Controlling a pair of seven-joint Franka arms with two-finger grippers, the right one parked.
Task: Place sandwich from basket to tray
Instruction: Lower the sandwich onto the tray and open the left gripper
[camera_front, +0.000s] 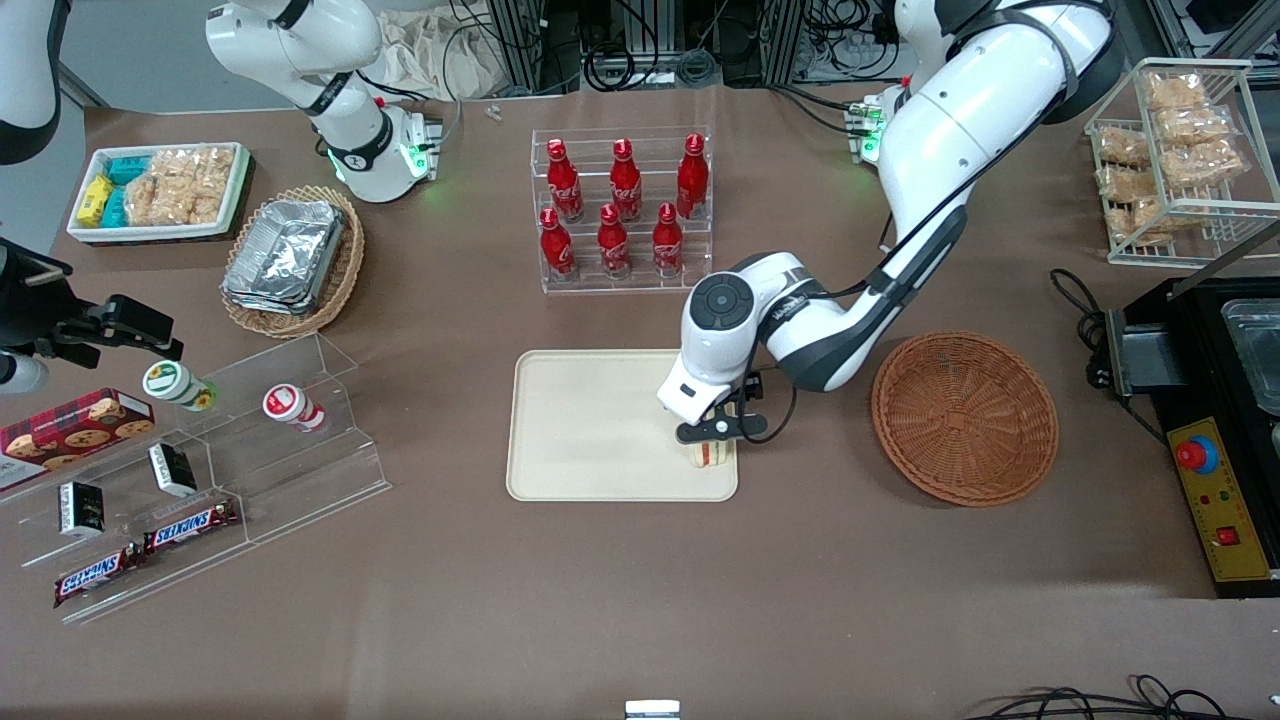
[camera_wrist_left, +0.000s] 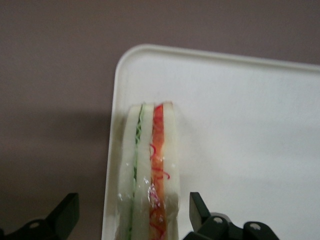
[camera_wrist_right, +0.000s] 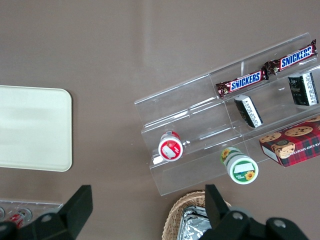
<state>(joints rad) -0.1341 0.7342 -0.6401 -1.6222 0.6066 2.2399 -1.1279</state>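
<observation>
The sandwich (camera_front: 708, 457) stands on edge on the cream tray (camera_front: 590, 430), at the tray's corner nearest the front camera and nearest the basket. In the left wrist view the sandwich (camera_wrist_left: 150, 170) shows its green and orange-red filling stripes, close to the tray's rim (camera_wrist_left: 112, 150). My left gripper (camera_front: 712, 436) is just above it, open, with its black fingers (camera_wrist_left: 200, 212) on either side and clear gaps to the bread. The reddish-brown basket (camera_front: 965, 417) sits empty beside the tray, toward the working arm's end. The tray also shows in the right wrist view (camera_wrist_right: 35, 127).
A clear rack of red bottles (camera_front: 622, 210) stands farther from the front camera than the tray. A tan basket of foil containers (camera_front: 290, 260), a white snack bin (camera_front: 160, 190) and an acrylic snack stand (camera_front: 200, 470) lie toward the parked arm's end. A black control box (camera_front: 1215, 500) lies past the basket.
</observation>
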